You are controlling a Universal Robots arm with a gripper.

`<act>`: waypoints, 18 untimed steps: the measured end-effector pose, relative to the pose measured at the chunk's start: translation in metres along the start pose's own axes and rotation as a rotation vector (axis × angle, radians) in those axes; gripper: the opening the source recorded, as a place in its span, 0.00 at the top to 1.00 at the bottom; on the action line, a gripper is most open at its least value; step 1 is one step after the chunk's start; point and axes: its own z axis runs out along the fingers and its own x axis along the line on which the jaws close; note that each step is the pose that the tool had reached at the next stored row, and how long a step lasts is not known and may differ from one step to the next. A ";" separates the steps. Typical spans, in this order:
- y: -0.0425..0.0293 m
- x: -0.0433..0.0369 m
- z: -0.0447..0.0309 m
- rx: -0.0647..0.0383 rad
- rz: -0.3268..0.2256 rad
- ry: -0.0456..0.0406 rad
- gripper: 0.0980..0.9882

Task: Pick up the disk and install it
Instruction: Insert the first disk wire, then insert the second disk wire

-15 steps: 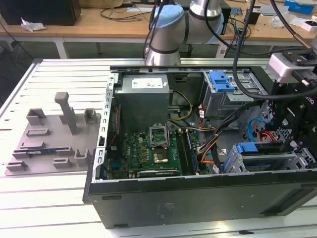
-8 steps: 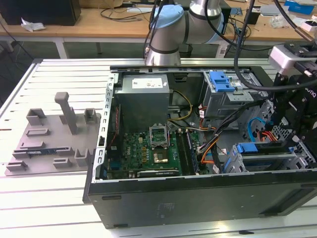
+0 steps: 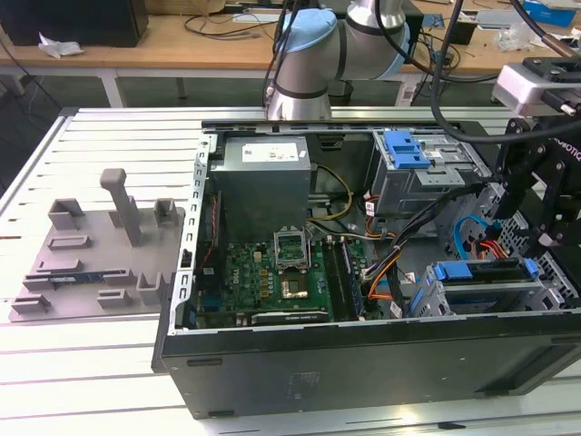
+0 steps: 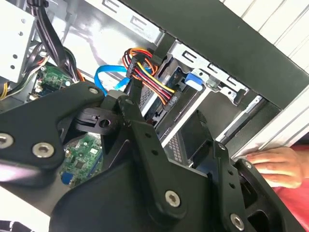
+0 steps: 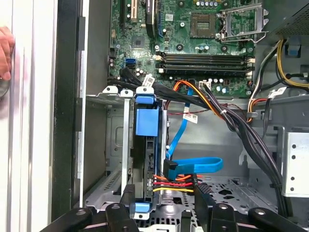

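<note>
While the gripper [image 3: 545, 238] hangs over one end of the open computer case [image 3: 272, 363], its black fingers [image 5: 128, 203] stand apart with nothing between them. Right below it, the disk [image 5: 145, 159] sits on edge in its metal slot, with blue rails and colored wires [image 5: 174, 182] plugged in. Beside the case, a hand [image 4: 275, 164] rests on the table [image 3: 91, 381].

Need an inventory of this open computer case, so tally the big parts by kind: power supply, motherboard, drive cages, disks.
Power-supply box: 1
Motherboard: 1
Drive cages: 2 (upper drive cage, lower drive cage)
Disk: 1, in the lower drive cage
Total: 5
</note>
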 end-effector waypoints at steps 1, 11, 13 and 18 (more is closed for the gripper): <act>0.0000 0.0000 0.0000 0.000 0.000 0.0001 0.43; 0.0000 0.0000 0.0000 0.000 0.000 0.0006 0.43; 0.0000 0.0000 0.0000 0.000 0.000 0.0007 0.43; -0.0003 -0.0100 -0.0006 -0.001 0.000 0.0261 0.43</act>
